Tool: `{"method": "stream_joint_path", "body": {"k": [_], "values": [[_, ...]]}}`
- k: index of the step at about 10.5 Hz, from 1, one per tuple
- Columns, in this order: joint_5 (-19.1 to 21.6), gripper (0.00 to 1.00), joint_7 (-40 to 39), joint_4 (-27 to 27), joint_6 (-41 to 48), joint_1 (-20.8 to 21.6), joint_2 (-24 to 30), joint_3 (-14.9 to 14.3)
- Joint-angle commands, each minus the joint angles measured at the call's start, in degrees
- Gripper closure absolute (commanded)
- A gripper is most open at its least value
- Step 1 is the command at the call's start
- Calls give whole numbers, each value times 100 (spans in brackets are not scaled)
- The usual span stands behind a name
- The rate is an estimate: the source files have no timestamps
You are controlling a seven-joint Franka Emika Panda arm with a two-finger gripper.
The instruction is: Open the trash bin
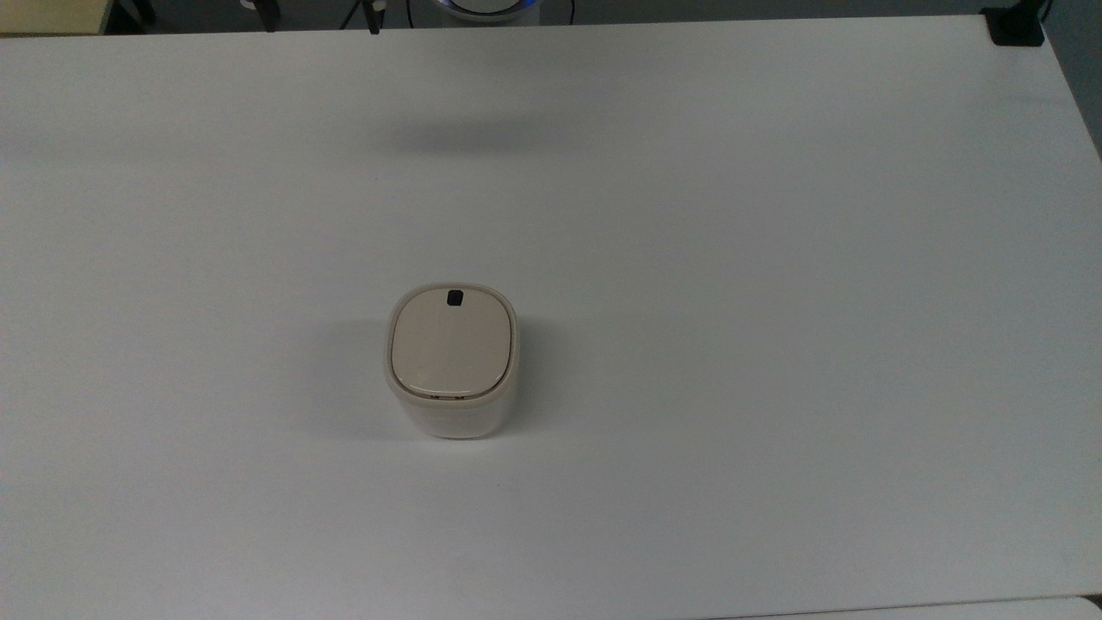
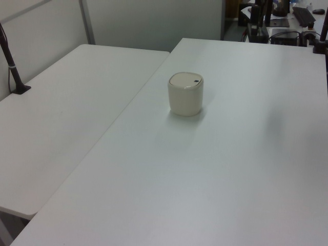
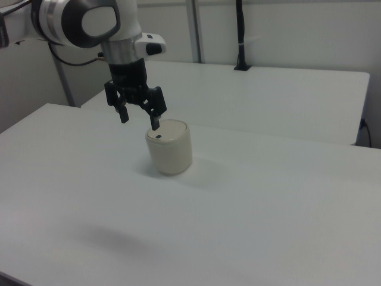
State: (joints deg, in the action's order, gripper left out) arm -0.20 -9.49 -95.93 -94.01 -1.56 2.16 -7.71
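The trash bin (image 1: pixel 452 362) stands upright a little left of the middle of the white table (image 1: pixel 775 344), its beige lid (image 1: pixel 449 340) shut flat. A small black latch button (image 1: pixel 455 298) sits at the lid's far edge in the top view. The bin (image 2: pixel 185 95) also stands alone in the left view. In the right view my gripper (image 3: pixel 139 119) hangs open with nothing between its black fingers (image 3: pixel 155 122). One fingertip overlaps the upper left rim of the bin (image 3: pixel 170 149). How far it stands from the lid, I cannot tell.
A second white table (image 2: pixel 66 102) adjoins on the left view's left, with a black post (image 2: pixel 13 66) clamped to its edge. A black clamp (image 1: pixel 1016 26) sits at the top view's far right corner. A soft shadow (image 1: pixel 482 136) lies on the table beyond the bin.
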Motion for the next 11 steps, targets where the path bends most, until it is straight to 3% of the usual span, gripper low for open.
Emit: {"method": "stream_joint_path", "body": {"k": [1, 5, 11], "values": [[-77, 0, -219, -119, 67, -19, 127, -11], [-50, 0, -281, -119, 50, 15, 110, -82], [-59, 0, 351, -119, -12, 112, 4, 15]]}}
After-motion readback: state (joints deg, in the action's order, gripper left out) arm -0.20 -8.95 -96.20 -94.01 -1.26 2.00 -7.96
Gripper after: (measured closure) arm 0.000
